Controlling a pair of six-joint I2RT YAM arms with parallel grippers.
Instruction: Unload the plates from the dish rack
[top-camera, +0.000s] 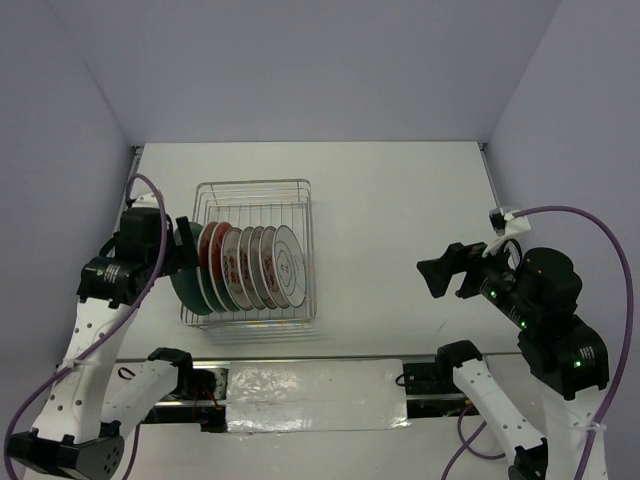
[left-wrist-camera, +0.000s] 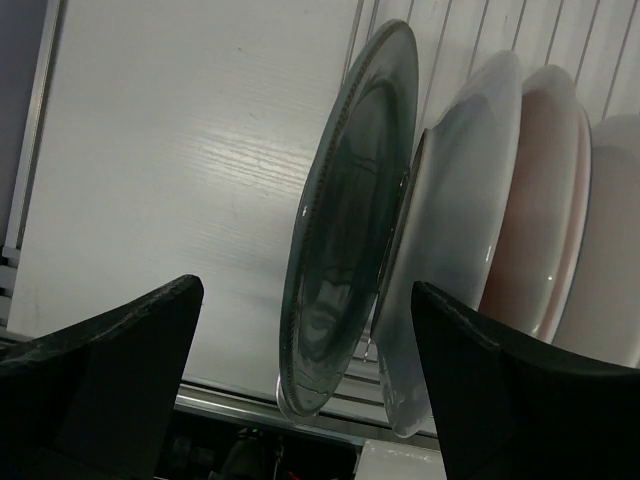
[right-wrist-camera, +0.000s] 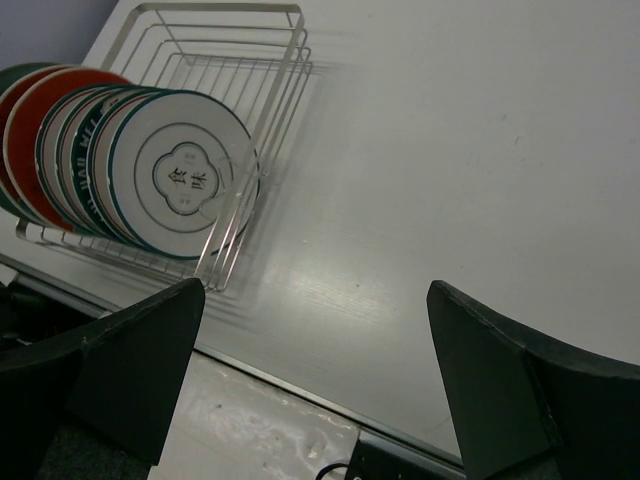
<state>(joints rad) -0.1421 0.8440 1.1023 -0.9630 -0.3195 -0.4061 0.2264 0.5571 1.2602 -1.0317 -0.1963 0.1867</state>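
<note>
toppling is my worry: my left gripper (top-camera: 188, 248), spread wide and empty, could nudge the dark end plate (left-wrist-camera: 350, 230) into the other plates (top-camera: 262, 265).

Robotics lab test cell, not kitchen. White table (top-camera: 400, 250) was boxed on three sides by bare pale-lilac walls (top-camera: 300, 70). Left arm (top-camera: 85, 340) and right arm (top-camera: 545, 290), white-and-black machines, stood bolted along silvery rail (top-camera: 300, 385) at near edge. Purple cables (top-camera: 590, 215) looped from both, and green indicator lights (top-camera: 576, 365) glowed on right one (sole domestic touch: wire dish rack (top-camera: 250, 183) holding upright plates (top-camera: 285, 265)).
</note>
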